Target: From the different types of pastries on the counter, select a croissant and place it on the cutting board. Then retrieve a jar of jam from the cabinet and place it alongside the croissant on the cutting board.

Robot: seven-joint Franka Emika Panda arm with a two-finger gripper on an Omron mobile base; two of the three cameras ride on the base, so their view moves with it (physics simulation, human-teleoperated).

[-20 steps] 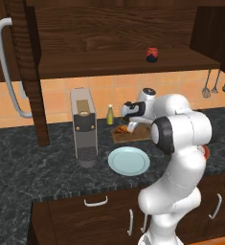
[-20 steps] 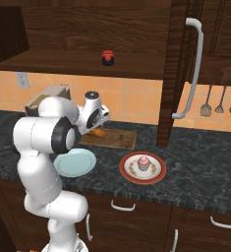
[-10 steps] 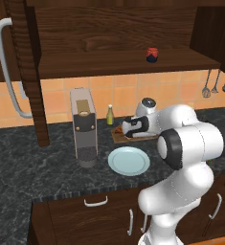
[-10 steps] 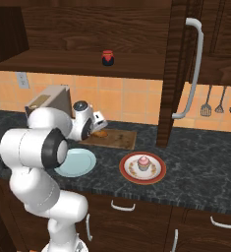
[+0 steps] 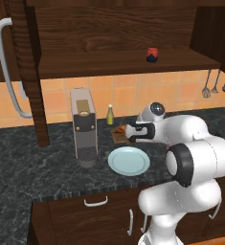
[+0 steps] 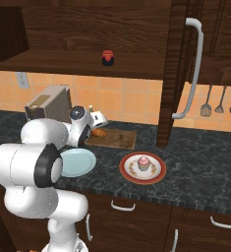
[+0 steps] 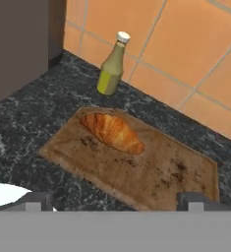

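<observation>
Croissant lies flat on the board, at the corner nearest the yellow-green bottle; first half of task judged done. Next object: the jam jar, upright on the cabinet shelf, red lid up, nothing close around it.

Handling, judged: jar is rigid, probably glass, smooth-sided, so slippery and breakable if dropped; heavier than the pastry. Take it across the body below the lid, fingers level, firm squeeze. Croissant is light, soft, flaky; leave it alone.

Pincer: fingertips stand wide apart at the bottom of the hand view, nothing between them. It hangs above the near edge of the board, clear of the croissant. In the left base view the pincer sits low over the surface, jar well above it and off to the right.
</observation>
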